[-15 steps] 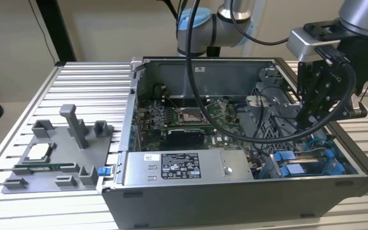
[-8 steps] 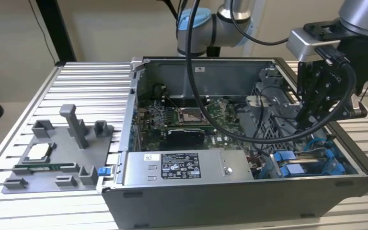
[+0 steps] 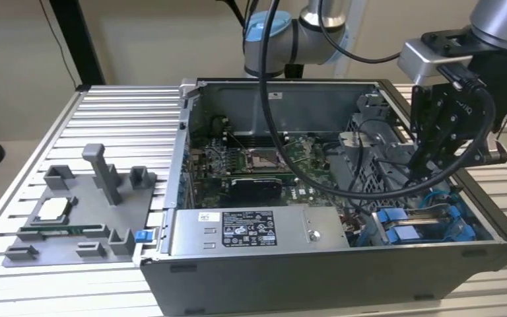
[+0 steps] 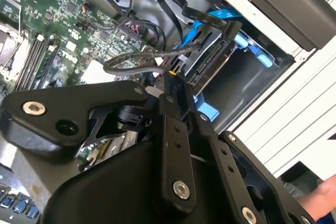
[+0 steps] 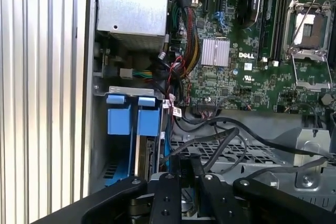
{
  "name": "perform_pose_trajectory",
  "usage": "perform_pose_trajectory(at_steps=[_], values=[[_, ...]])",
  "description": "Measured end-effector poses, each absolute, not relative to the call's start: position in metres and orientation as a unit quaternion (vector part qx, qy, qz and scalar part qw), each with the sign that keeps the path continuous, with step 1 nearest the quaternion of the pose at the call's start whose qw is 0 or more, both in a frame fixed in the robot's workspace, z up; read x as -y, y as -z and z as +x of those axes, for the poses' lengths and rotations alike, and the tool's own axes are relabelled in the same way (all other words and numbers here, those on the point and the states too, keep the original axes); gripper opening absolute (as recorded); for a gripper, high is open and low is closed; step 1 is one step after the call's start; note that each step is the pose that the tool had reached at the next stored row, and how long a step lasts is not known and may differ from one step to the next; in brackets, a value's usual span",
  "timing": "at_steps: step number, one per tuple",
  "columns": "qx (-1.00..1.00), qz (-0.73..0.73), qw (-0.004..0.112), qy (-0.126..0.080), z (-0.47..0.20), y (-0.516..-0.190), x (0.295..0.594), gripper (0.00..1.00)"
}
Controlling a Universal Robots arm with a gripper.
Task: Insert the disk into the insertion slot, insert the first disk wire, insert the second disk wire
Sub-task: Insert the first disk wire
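Observation:
The disk (image 4: 211, 65) sits on edge in the insertion slot (image 4: 251, 80), its blue carrier frame (image 4: 248, 44) around it. In the first wrist view its blue tabs (image 5: 127, 115) stand side by side at the bay's mouth. My black gripper (image 4: 169, 81) hangs just above the disk's connector end, fingers drawn together on the end of a dark disk wire (image 4: 137, 60). That wire (image 5: 220, 136) loops away over the perforated metal cage. In the exterior view the gripper (image 3: 419, 176) reaches down into the case's right side, above the blue bay (image 3: 409, 228).
The open computer case (image 3: 324, 277) stands on a slatted aluminium table (image 3: 121, 119). A grey labelled power-supply box (image 3: 246, 231) lies beside the bay, with the motherboard (image 3: 263, 165) behind it. Loose cables (image 5: 178, 72) crowd the gap. A grey parts fixture (image 3: 77, 218) sits on the exterior view's left.

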State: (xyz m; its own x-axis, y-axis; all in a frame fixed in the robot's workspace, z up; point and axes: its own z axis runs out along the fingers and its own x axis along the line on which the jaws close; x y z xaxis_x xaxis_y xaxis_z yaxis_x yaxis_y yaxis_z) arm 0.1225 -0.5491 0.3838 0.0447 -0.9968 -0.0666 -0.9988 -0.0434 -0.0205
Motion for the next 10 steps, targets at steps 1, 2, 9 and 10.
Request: perform_pose_trajectory(at_steps=[1,2,9,10], values=[[-0.691,-0.722,0.028,-0.019,0.124,-0.384,0.551,0.0],[-0.691,-0.722,0.025,-0.023,0.125,-0.383,0.552,0.0],[-0.692,-0.721,0.003,-0.045,0.136,-0.382,0.564,0.0],[-0.692,-0.721,0.0,-0.048,0.138,-0.381,0.566,0.0]])
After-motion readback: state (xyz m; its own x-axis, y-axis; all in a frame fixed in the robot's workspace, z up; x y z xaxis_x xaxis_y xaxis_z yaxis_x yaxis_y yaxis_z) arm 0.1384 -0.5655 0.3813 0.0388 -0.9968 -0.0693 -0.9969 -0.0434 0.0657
